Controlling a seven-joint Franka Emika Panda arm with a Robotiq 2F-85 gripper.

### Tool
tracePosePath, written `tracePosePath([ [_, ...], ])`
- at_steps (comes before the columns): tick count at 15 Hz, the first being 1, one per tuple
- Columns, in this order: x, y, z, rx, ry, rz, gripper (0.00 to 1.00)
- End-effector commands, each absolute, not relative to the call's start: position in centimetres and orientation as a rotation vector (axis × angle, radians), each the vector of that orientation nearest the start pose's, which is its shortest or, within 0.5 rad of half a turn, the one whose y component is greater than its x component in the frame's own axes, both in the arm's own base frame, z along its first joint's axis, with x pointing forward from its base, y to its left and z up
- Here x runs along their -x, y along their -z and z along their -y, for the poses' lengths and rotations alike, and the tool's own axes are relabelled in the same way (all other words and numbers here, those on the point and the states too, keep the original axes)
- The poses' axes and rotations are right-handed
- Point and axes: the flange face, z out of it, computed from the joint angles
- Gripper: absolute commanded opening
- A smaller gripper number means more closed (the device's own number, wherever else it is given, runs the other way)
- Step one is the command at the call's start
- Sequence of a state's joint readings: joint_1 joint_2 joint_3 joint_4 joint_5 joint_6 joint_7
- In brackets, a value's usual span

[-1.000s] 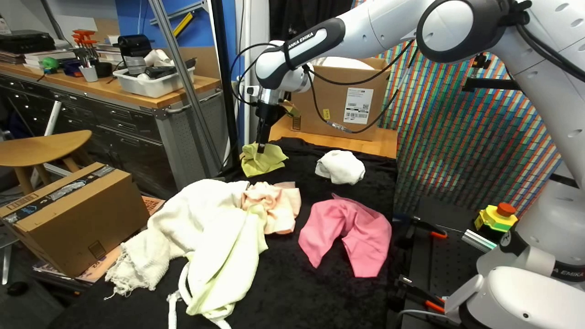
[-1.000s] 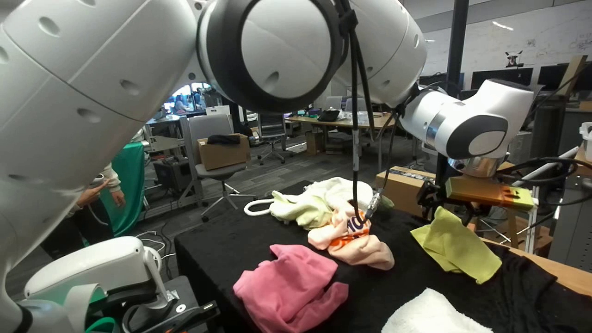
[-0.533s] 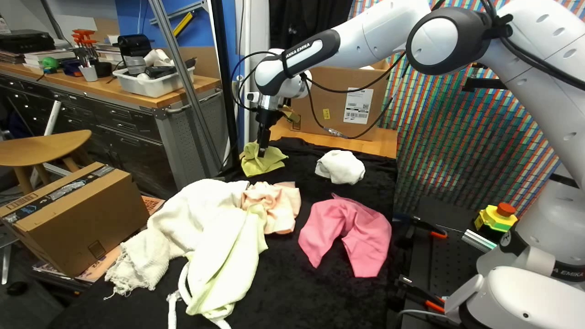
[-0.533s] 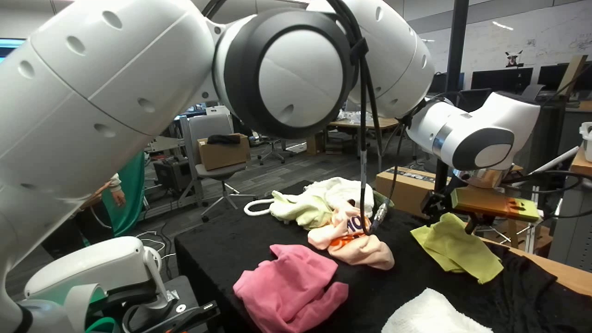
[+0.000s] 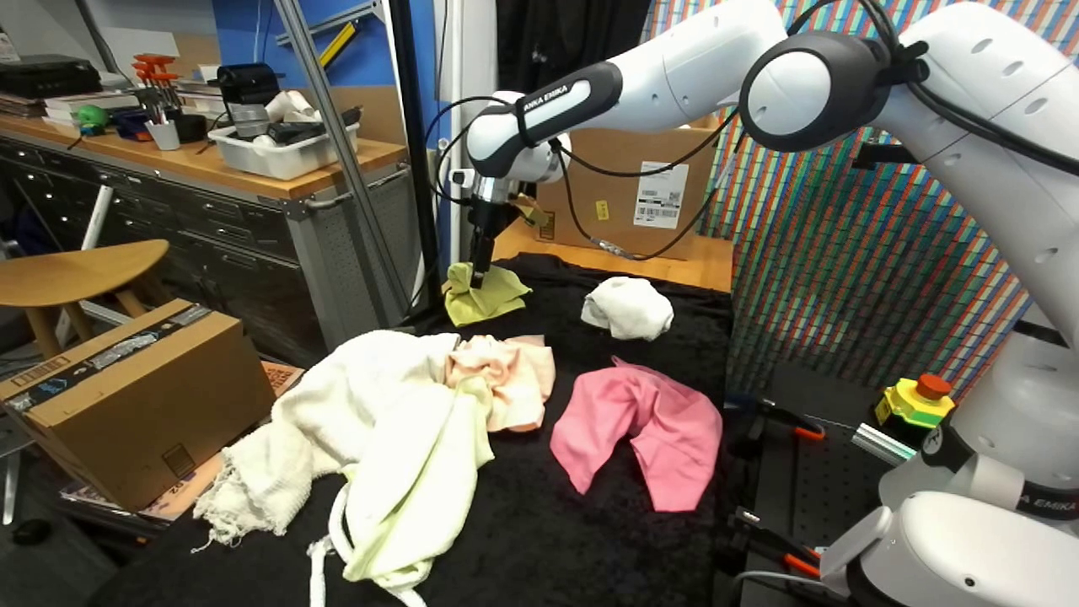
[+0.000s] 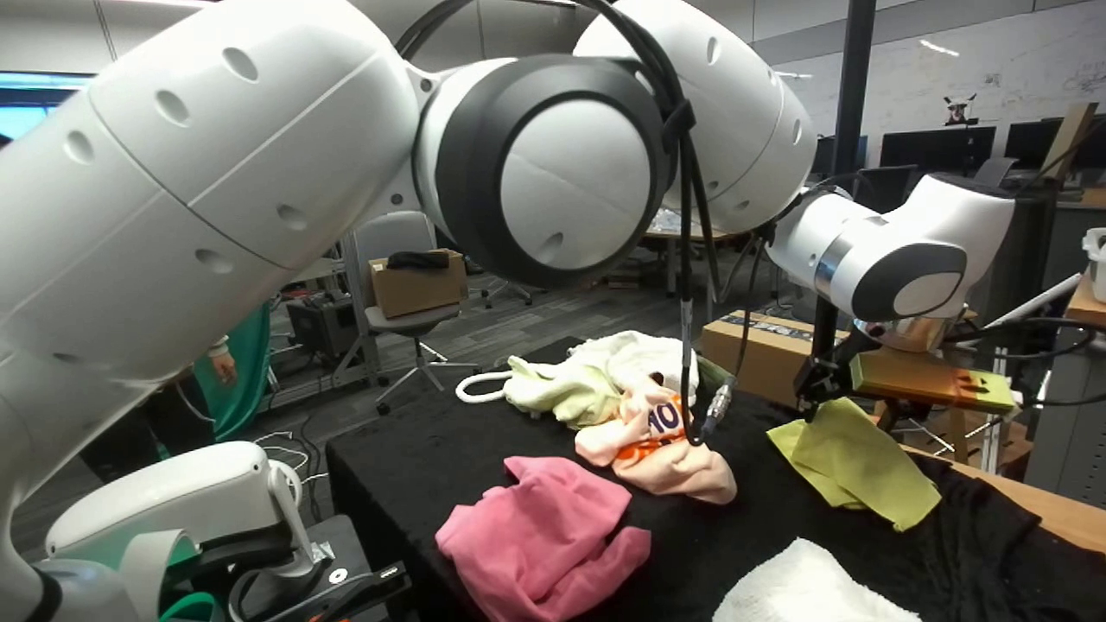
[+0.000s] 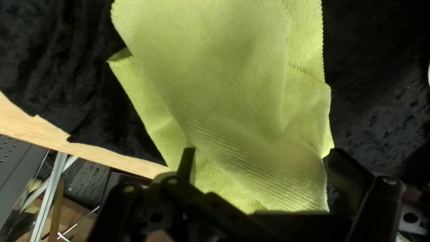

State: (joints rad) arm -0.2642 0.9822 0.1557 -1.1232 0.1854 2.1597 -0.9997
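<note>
A yellow-green ribbed cloth [image 5: 487, 308] lies folded and crumpled on the black-covered table, near the far end. It also shows in an exterior view [image 6: 860, 471] with one fold standing up, and it fills the middle of the wrist view [image 7: 218, 67]. My gripper [image 5: 478, 282] points down at this cloth. In the wrist view the gripper [image 7: 262, 153] is open, its two black fingers [image 7: 186, 164] wide apart. A raised part of the cloth lies between the fingers. Whether a finger touches the cloth, I cannot tell. In an exterior view the cloth hides part of the gripper.
A white cloth [image 5: 630, 310], a pink cloth [image 5: 645, 405], a peach cloth [image 5: 506, 384] and a pile of white and pale green fabric [image 5: 371, 396] lie on the table. A cardboard box [image 5: 611, 202] stands behind. The wooden table edge [image 7: 50, 131] is near the gripper.
The arm's elbow and the gripper have come down, mostly in the first half second, and the gripper has shifted slightly. The standing fold of the green cloth has sunk and shifted a little.
</note>
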Motion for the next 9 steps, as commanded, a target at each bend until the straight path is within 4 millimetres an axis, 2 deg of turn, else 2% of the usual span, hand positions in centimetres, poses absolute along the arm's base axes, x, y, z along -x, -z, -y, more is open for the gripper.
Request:
tracePosePath([
  [1, -77.9, -22.3, 11.2, 2.728, 0.333, 1.02, 1.0],
  [7, -77.8, -21.0, 10.7, 2.703, 0.32, 1.006, 1.0],
  [8, -77.7, -20.8, 10.7, 2.699, 0.317, 1.003, 0.77],
  [9, -77.7, -20.5, 10.8, 2.696, 0.31, 1.003, 0.74],
])
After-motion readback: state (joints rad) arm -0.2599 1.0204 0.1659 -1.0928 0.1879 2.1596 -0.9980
